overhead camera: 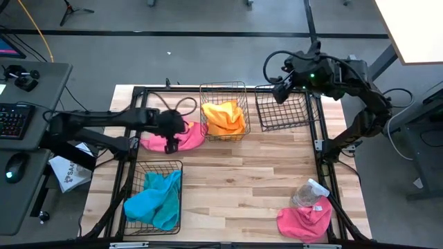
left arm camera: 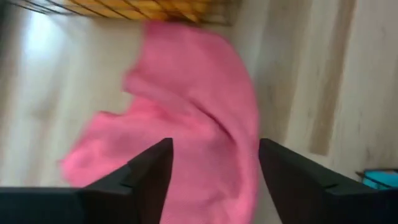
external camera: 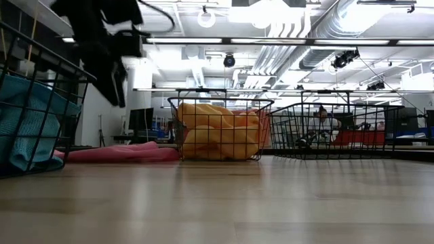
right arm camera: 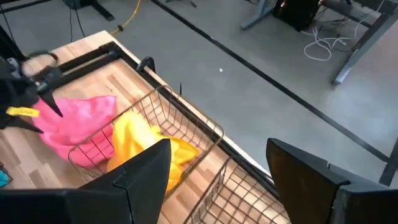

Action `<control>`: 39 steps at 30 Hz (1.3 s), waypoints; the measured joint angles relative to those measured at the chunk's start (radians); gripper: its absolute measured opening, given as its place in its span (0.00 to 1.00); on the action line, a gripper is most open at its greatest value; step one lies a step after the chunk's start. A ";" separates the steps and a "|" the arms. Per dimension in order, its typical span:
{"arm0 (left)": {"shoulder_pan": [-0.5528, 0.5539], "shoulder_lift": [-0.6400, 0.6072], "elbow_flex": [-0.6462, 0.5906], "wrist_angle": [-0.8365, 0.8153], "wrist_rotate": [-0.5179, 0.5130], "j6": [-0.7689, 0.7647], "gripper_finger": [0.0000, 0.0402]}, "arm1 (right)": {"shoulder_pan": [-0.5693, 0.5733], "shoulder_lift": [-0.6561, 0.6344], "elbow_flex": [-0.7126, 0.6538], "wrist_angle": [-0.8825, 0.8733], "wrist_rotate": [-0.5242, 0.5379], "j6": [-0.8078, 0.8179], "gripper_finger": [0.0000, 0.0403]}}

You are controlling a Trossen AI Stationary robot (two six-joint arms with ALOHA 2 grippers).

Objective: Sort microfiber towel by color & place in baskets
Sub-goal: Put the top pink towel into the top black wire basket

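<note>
While the blue towels (overhead camera: 156,200) and yellow towels (overhead camera: 224,117) sit in baskets, I see two pink towels out: one (overhead camera: 168,140) left of centre under my left jaws (overhead camera: 172,142), spread wide, one (overhead camera: 303,220) lower right. My right jaws (overhead camera: 280,88), wide, hover over the empty basket (overhead camera: 285,111) upper right.

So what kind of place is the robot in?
Probably a big workshop or lab. There are bare pipes and ducts on the ceiling, a grey floor with cables, and a desk with a keyboard beside the wooden table.
</note>
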State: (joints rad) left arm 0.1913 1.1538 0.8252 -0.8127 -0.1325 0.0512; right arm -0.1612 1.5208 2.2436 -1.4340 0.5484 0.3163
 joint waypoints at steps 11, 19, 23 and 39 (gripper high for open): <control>0.050 0.359 0.000 0.033 0.103 -0.021 0.61 | 0.000 -0.001 0.000 -0.026 0.000 -0.002 0.64; 0.052 0.503 0.007 0.041 0.092 0.013 0.54 | 0.000 -0.001 0.000 -0.045 0.001 -0.001 0.64; 0.059 0.461 0.001 -0.029 0.031 0.048 0.17 | 0.000 -0.001 0.000 -0.046 0.001 -0.003 0.64; 0.171 -0.025 0.368 -0.022 -0.191 -0.034 0.00 | -0.009 -0.003 0.000 -0.045 0.063 -0.029 0.64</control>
State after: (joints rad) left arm 0.3626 1.1285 1.1937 -0.8344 -0.3231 0.0169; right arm -0.1701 1.5173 2.2436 -1.4788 0.6110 0.2871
